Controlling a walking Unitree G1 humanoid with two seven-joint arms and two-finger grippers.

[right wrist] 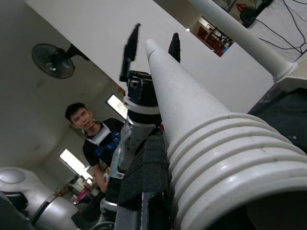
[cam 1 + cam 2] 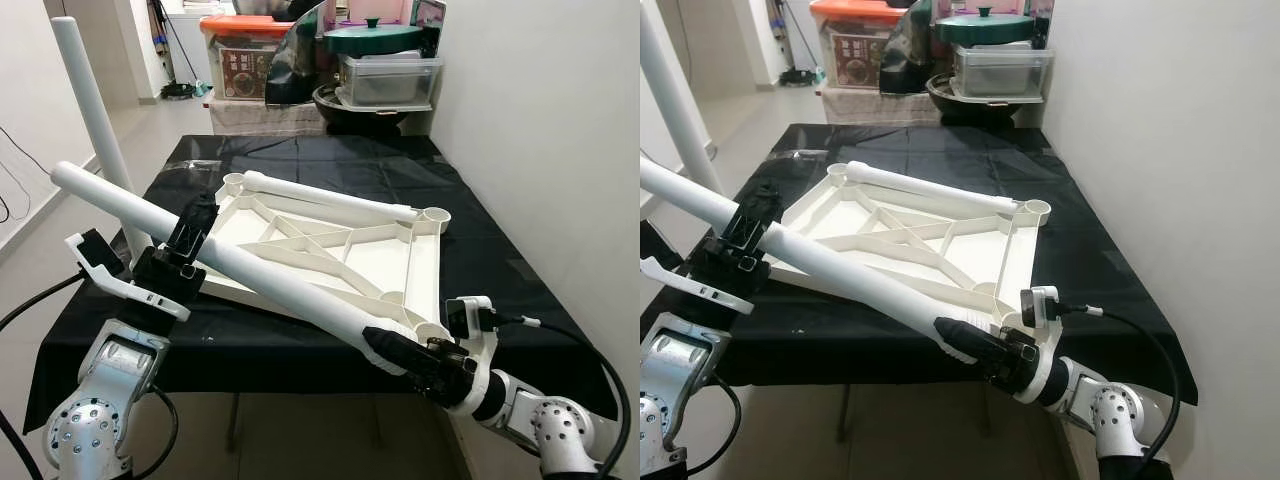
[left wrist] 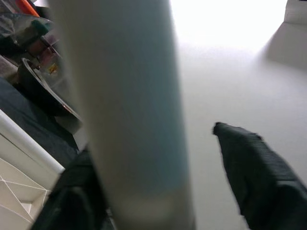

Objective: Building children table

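Note:
A white tabletop lies upside down on the black-covered table. A long white leg slants across it from the far left to the near right. My right gripper is shut on the leg's ribbed lower end, close to the near right corner socket. My left gripper is open at the tabletop's left edge, and the leg passes between its fingers. A second leg lies along the tabletop's far edge. A third leg stands upright at the left.
A wall runs close along the table's right side. Storage boxes and stacked pots stand behind the table. A person stands behind the robot below a wall fan. Open floor lies to the left.

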